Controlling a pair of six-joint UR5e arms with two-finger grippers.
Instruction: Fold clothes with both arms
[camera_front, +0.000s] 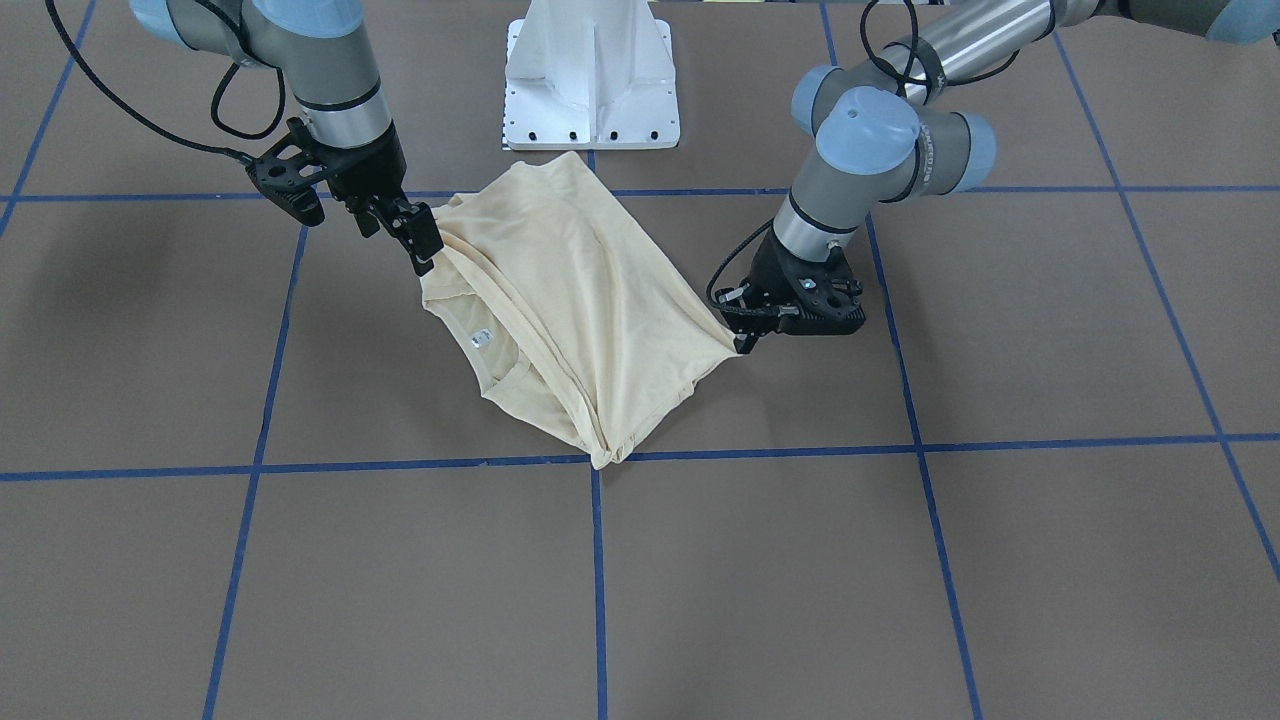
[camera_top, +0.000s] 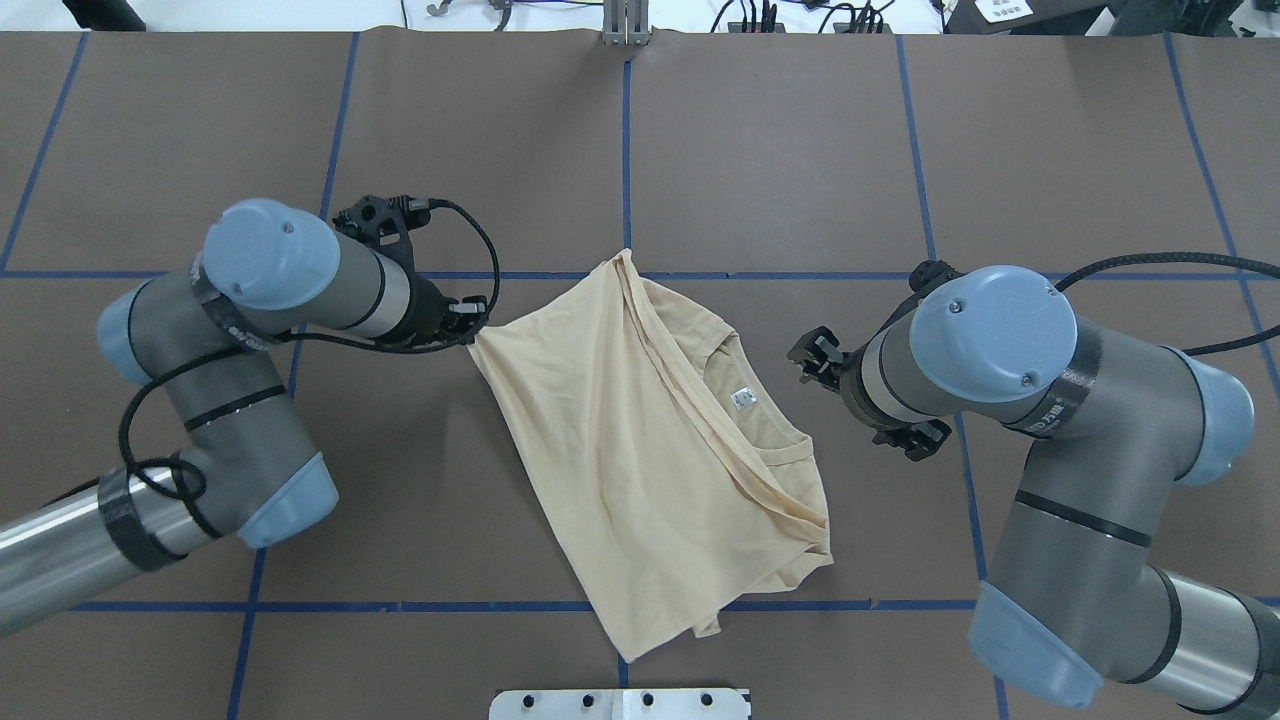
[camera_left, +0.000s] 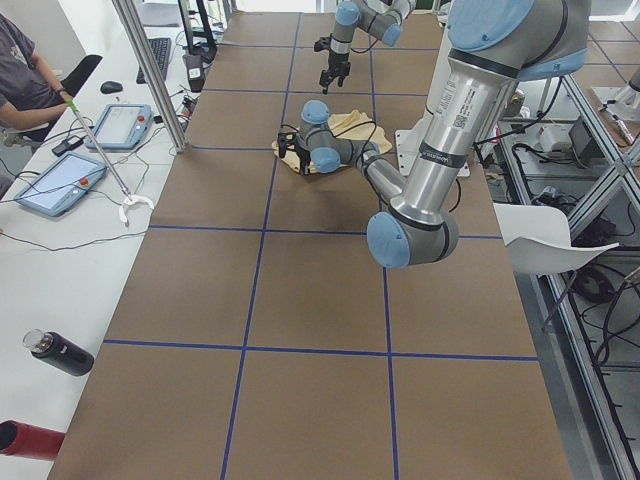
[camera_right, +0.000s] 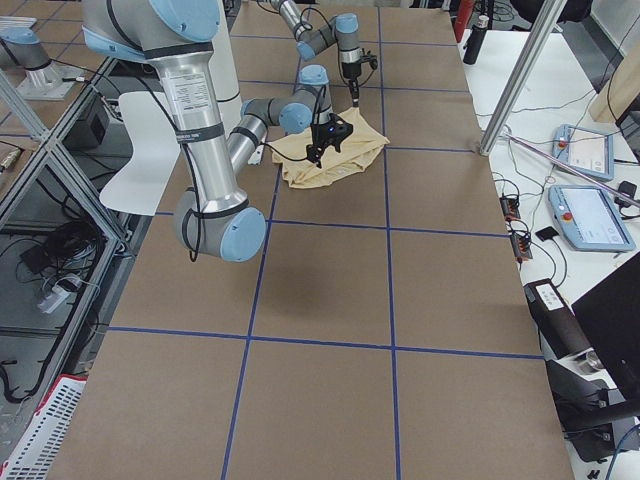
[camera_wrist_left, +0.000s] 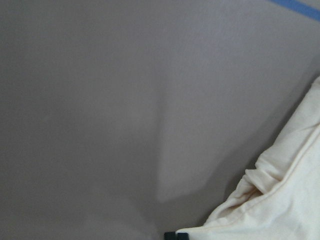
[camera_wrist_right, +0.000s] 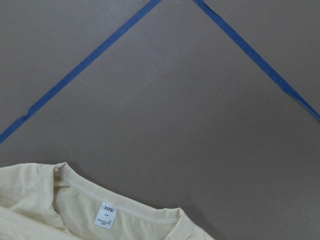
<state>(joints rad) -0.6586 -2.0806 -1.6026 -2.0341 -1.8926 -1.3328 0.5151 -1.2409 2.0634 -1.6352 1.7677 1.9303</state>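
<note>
Front-facing view: the cream shirt (camera_front: 590, 300) lies crumpled on the brown table (camera_front: 800, 560) just ahead of the white base (camera_front: 592, 90), one corner almost at the base's edge, white label (camera_front: 482, 337) facing up. The left gripper (camera_front: 742, 343), ahead of the base on the robot's left, has its jaws clamped on a shirt corner drawn out to a point. The right gripper (camera_front: 405, 245), nearer the base on the robot's right, has its jaws apart beside the shirt's edge. Overhead view: the shirt (camera_top: 620, 430) spreads diagonally from the base (camera_top: 620, 703); the left gripper (camera_top: 473, 332) pinches the corner, while the right gripper (camera_top: 812, 358) stands clear of the cloth. Left view: the shirt (camera_left: 348, 122) shows partly behind the near arm, beside the base. Right view: the shirt (camera_right: 335, 165) lies beneath the near gripper (camera_right: 328, 148). Left wrist view: a black fingertip (camera_wrist_left: 176, 235) meets the cloth's hem at the bottom edge. Right wrist view: the neckline and label (camera_wrist_right: 105, 216) show below blue tape (camera_wrist_right: 80, 75); no fingers are in sight.
</note>
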